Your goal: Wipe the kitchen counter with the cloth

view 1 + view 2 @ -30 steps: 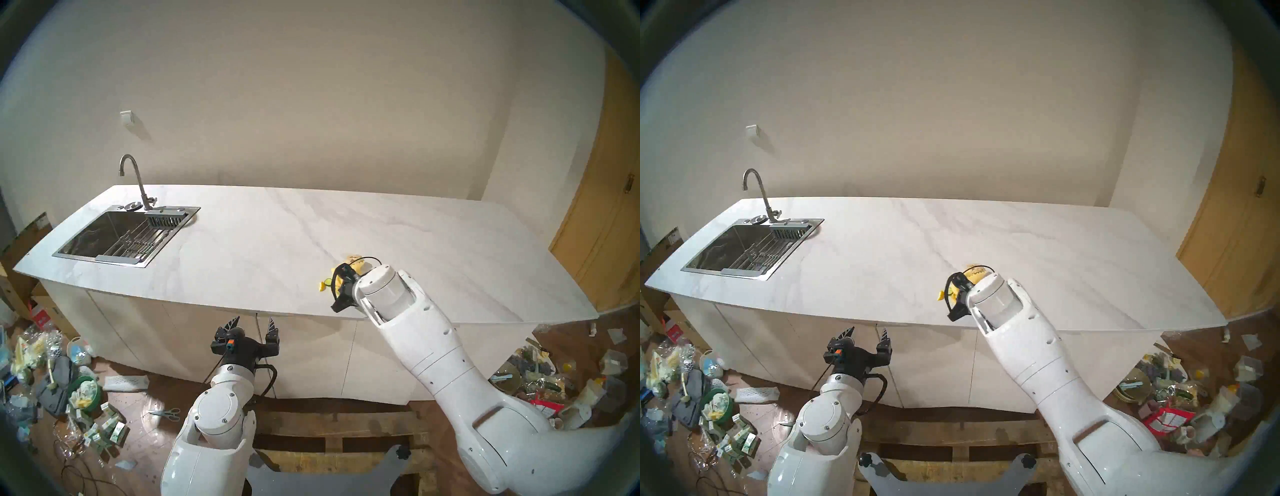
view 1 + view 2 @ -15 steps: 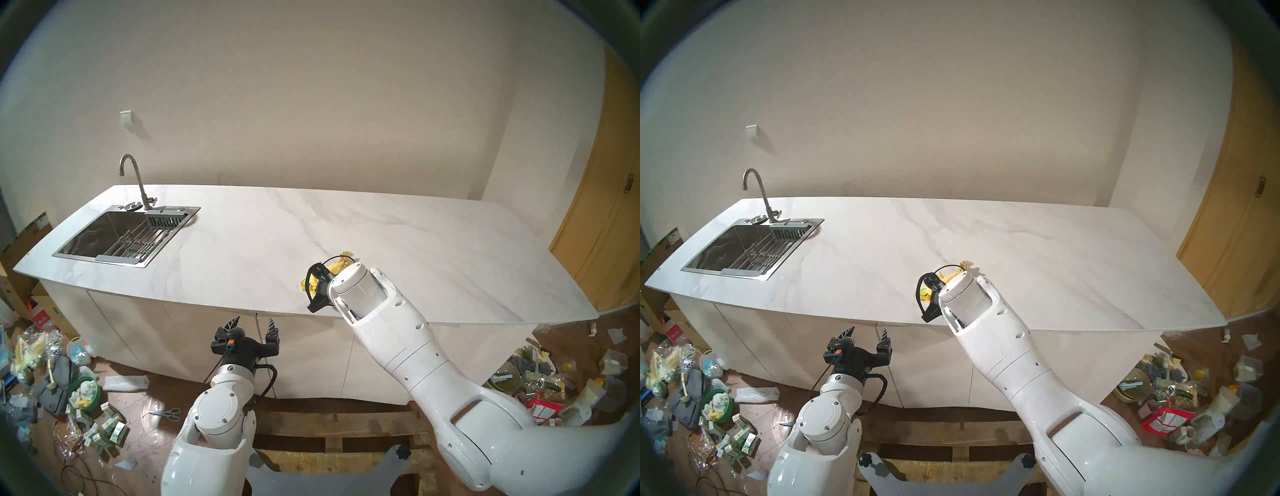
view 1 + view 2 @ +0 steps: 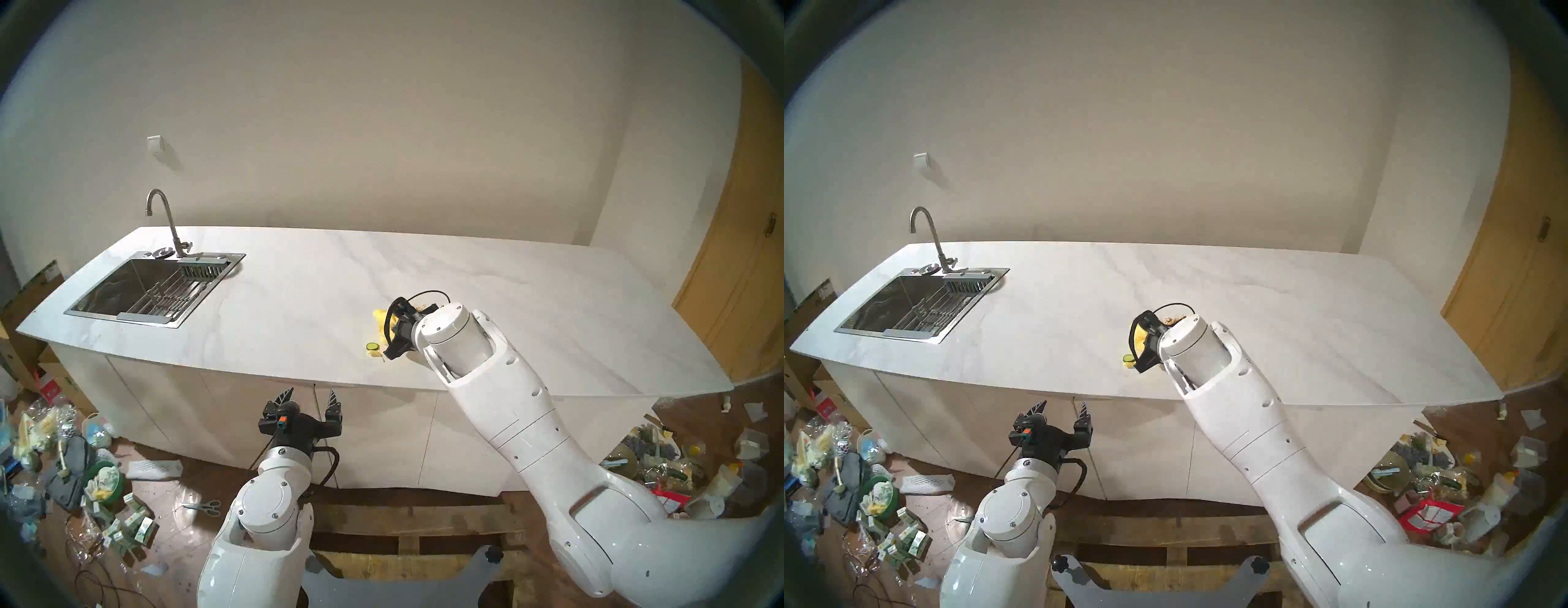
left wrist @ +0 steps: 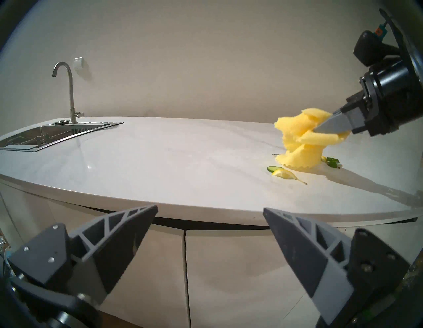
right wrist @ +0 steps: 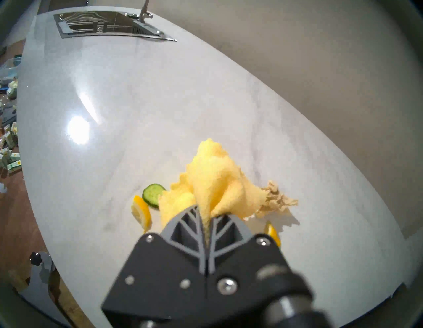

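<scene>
The white marble-look kitchen counter (image 3: 297, 305) runs across the head views. My right gripper (image 5: 204, 216) is shut on the bunched yellow cloth (image 5: 212, 183). The cloth hangs down and touches the counter near its front middle; it also shows in the head view (image 3: 379, 319) and the left wrist view (image 4: 304, 142). A cucumber slice (image 5: 153, 194) and a lemon wedge (image 5: 142, 211) lie just left of the cloth. A beige heap of shreds (image 5: 277, 201) lies on its right. My left gripper (image 3: 309, 395) is open and empty, in front of the counter's front edge, a little above the height of its top.
A steel sink (image 3: 144, 288) with a faucet (image 3: 163, 220) is set in the counter's left end. Another lemon wedge (image 5: 272, 233) lies by the right gripper. Green bits (image 4: 332, 161) lie behind the cloth. Litter covers the floor on the left (image 3: 85, 479) and right (image 3: 662, 463).
My right gripper swept the cloth left along the counter's front, then back away from the edge. The cucumber slice and lemon wedge now lie clear of the cloth. The left arm has not moved.
</scene>
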